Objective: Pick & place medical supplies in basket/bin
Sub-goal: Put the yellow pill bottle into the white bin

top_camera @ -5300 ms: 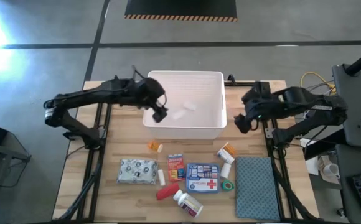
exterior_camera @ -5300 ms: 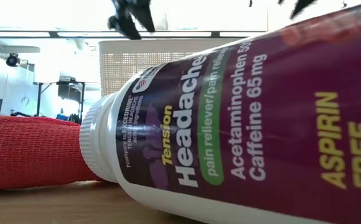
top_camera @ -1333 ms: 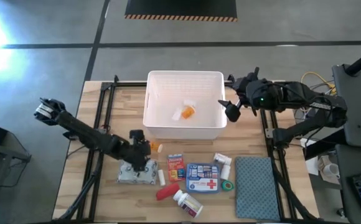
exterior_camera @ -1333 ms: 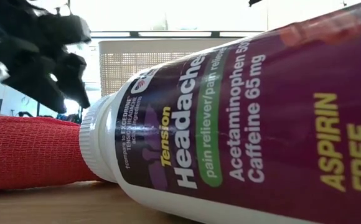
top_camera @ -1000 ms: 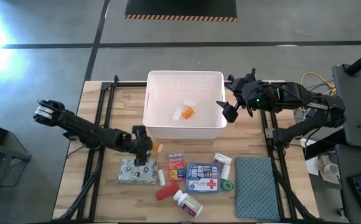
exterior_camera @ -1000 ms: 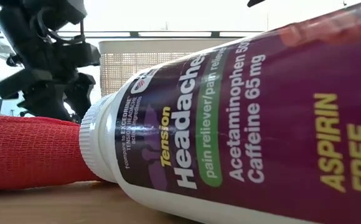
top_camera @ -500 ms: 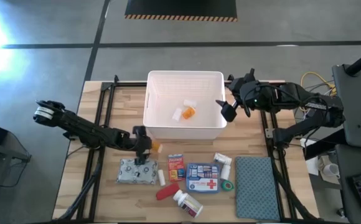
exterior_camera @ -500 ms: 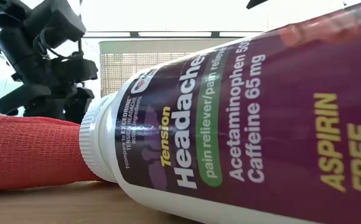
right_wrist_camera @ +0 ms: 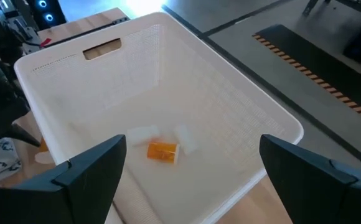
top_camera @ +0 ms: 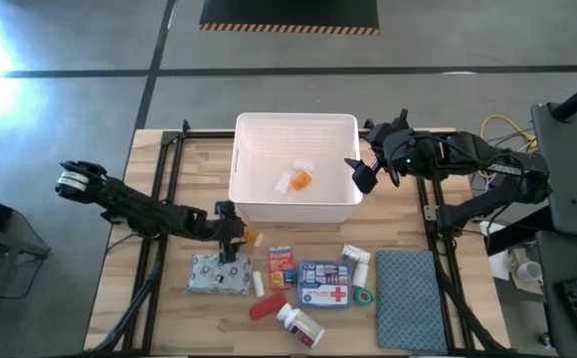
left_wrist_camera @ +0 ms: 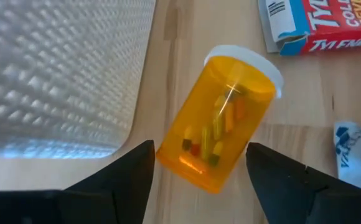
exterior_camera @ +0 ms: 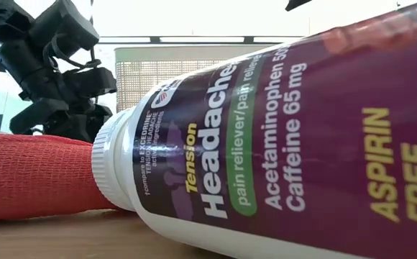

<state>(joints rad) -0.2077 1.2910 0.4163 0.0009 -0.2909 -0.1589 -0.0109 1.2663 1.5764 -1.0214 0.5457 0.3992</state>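
Observation:
An orange vial with a white cap lies on its side on the wood, just near of the white bin; in the high view the vial is a small spot. My left gripper is low over it and open, one finger on each side of the vial's closed end; I cannot tell whether they touch. My right gripper hangs open above the bin's right rim. Inside the bin lie another orange vial and two white items.
Near of the bin lie the grey patterned pack, red-blue box, blue red-cross pouch, red tube, white pill bottle, green tape roll, another bottle, and the teal mat. The pill bottle fills the low view.
My left gripper has moved from over the bin's left rim toward the table's near edge, onto the orange vial, sinking a lot. Its fingers have stayed apart. The vial has not moved.

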